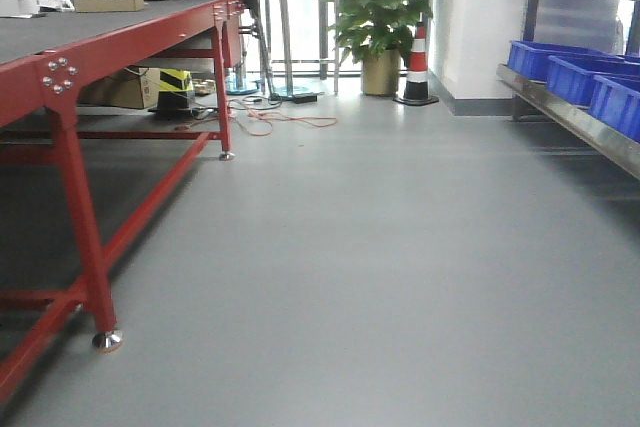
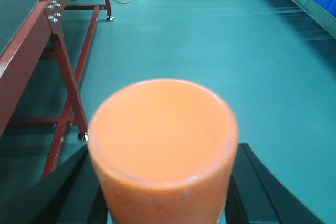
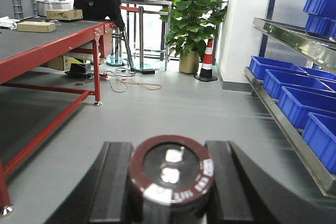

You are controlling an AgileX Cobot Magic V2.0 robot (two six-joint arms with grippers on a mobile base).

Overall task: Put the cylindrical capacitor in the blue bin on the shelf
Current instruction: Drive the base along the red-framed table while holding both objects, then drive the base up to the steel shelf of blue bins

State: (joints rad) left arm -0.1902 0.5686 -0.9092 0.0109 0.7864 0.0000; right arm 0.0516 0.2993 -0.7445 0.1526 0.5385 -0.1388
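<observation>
Across the middle of the room runs a bare grey floor [image 1: 380, 267]. Along its left side stands a long red-framed table [image 1: 120, 42] with a dark tabletop. Along the right side is the steel shelf [image 1: 570, 117], its shiny front rail slanting away toward the far wall. A leafy green plant [image 3: 194, 9] in a gold pot stands at the far end, between table and shelf.

Blue bins [image 3: 299, 100] sit in a row on the shelf's lower level, just behind the front rail, with more on the level above. A red-and-white cone [image 3: 207, 59] stands on the floor just right of the plant. Two cardboard boxes [image 3: 35, 26] lie at the far end of the tabletop, and orange cables [image 1: 290, 119] trail on the floor past the table's far leg.

The left gripper [image 2: 165, 195] has its black fingers [image 2: 262, 187] closed against both sides of an orange cylinder [image 2: 163, 129]. It is blurred this close, so it may be a cup or a solid piece.

The right gripper [image 3: 169, 192] is closed to a narrow gap and clamps the capacitor [image 3: 170, 169] between its two pads. The capacitor's dark brown end faces the camera, with pale print on the rim. It hangs above the floor, left of the shelf and well apart from the bins.
</observation>
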